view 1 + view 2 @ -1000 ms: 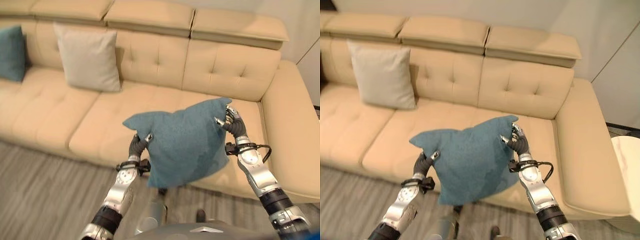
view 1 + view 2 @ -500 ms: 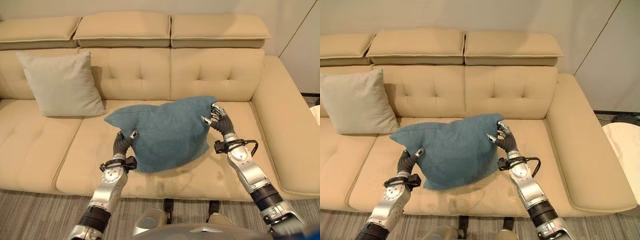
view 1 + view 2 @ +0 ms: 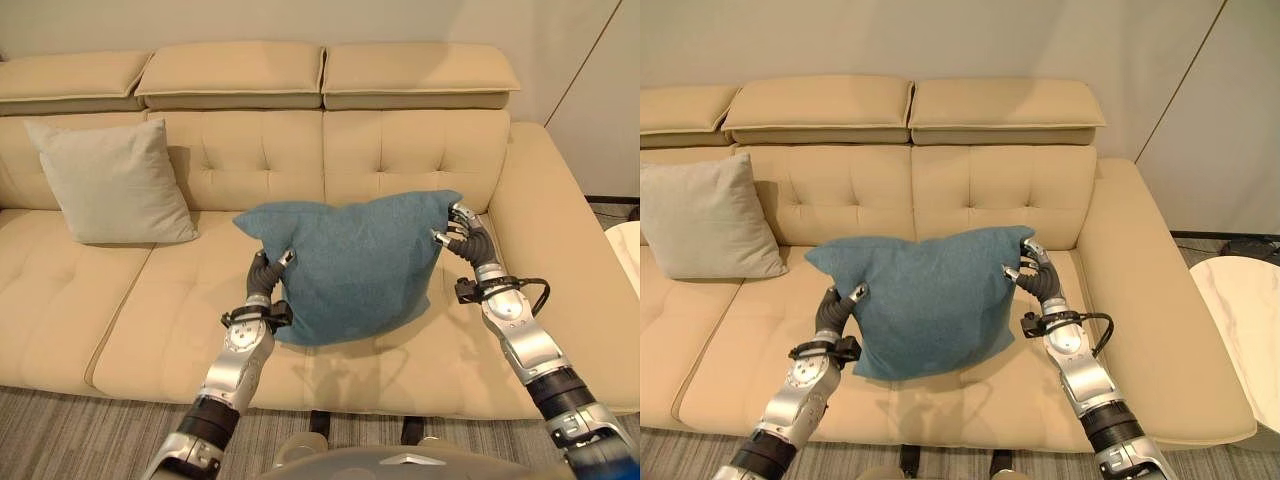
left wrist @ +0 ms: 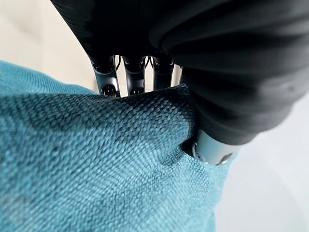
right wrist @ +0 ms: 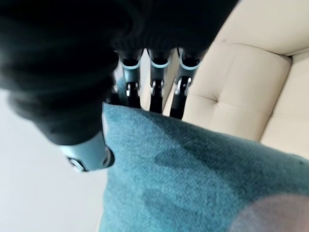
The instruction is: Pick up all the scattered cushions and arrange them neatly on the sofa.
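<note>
Grey wood floor (image 3: 60, 430) nearest me, along the sofa's front edge. Beige sofa (image 3: 130, 330): broad seat bare to left and right of my arms. My left hand (image 3: 266, 278) pinches the teal cushion (image 3: 350, 265) at its upper left side, fingers (image 4: 108, 79) behind, thumb in front. My right hand (image 3: 462, 236) grips its upper right corner the same way. Cushion upright over the right-hand seat, near the backrest. Further left, grey cushion (image 3: 112, 182) leans on the backrest. White round table (image 3: 1245, 320) past the right armrest.
</note>
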You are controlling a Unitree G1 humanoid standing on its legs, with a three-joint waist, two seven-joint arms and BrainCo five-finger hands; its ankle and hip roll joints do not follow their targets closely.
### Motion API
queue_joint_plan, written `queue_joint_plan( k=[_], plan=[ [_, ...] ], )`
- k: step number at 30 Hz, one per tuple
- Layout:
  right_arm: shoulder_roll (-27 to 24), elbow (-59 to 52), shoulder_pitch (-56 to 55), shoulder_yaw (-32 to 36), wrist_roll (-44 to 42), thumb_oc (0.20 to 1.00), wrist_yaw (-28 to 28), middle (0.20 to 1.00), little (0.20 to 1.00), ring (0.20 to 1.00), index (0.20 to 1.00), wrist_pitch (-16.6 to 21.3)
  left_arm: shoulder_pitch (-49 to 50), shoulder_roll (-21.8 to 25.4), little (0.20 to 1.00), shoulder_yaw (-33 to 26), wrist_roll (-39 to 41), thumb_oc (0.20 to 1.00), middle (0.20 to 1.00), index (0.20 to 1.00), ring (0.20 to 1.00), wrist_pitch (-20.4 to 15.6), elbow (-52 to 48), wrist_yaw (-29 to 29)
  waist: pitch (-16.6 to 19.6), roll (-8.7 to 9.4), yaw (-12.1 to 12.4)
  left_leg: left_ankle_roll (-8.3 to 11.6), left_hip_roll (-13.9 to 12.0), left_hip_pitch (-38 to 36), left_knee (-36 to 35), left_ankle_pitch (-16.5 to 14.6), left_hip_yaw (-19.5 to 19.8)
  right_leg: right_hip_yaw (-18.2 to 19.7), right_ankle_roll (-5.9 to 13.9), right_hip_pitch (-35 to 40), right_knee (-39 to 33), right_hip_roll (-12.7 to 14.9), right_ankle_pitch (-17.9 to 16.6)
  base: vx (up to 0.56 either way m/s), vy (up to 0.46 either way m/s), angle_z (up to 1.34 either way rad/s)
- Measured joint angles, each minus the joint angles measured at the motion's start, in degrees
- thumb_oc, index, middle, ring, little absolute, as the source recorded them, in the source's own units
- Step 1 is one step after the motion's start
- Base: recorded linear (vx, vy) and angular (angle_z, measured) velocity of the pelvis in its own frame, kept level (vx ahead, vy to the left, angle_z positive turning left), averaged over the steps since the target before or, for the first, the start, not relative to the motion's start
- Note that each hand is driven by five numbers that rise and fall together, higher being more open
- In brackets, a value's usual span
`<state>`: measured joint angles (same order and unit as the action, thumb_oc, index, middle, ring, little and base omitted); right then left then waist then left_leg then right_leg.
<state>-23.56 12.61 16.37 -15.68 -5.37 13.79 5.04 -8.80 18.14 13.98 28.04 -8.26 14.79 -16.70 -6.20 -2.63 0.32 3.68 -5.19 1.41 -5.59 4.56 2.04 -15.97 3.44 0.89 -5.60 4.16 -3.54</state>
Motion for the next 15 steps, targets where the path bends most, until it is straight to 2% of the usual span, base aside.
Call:
queue_joint_plan(
  k=[5,8,12,15],
  plan=[
    [0.6,1.2,9.6,-1.2,0.0,0.2,3.8,0.2,0.2,0.2,0.2,-0.3,-10.5,1.3,0.2,0.2,0.0,0.2,0.2,0.2,0.2,0.1,0.7,-3.0,0.8,-0.02,-0.3,-0.14,0.2,2.9,0.3,1.1,-0.1,0.5,-0.52,-3.1,0.3,0.0,-1.3,-0.07,0.017,-0.04],
    [0.5,4.9,19.2,-1.7,0.0,0.2,6.7,0.2,0.2,0.2,0.2,-0.3,-21.3,3.7,0.2,2.1,0.0,0.2,0.2,0.2,0.2,-0.1,7.0,-5.4,1.4,-0.07,-0.6,-0.08,0.1,8.8,0.3,2.8,-0.1,0.8,-0.53,-9.1,0.3,-0.1,-2.9,-0.09,0.021,-0.04],
    [-0.2,7.8,22.5,-1.6,-0.1,0.2,9.0,0.2,0.2,0.2,0.2,-0.3,-25.6,3.6,0.2,4.6,0.0,0.2,0.2,0.2,0.2,-0.1,10.7,-6.4,1.3,-0.01,-0.9,-0.06,0.2,10.4,0.3,3.0,-0.1,0.8,-0.36,-10.7,0.3,0.0,-3.1,-0.09,0.025,0.01],
    [-2.6,13.5,31.2,-2.5,-0.2,0.2,11.1,0.2,0.2,0.2,0.2,-0.3,-34.4,4.1,0.2,7.5,0.1,0.2,0.2,0.2,0.2,-1.2,16.0,-8.6,1.3,0.0,-0.9,0.46,0.2,16.2,0.3,4.5,0.2,0.5,-0.5,-16.3,0.3,-0.1,-4.0,-0.09,0.013,0.04]
  ],
)
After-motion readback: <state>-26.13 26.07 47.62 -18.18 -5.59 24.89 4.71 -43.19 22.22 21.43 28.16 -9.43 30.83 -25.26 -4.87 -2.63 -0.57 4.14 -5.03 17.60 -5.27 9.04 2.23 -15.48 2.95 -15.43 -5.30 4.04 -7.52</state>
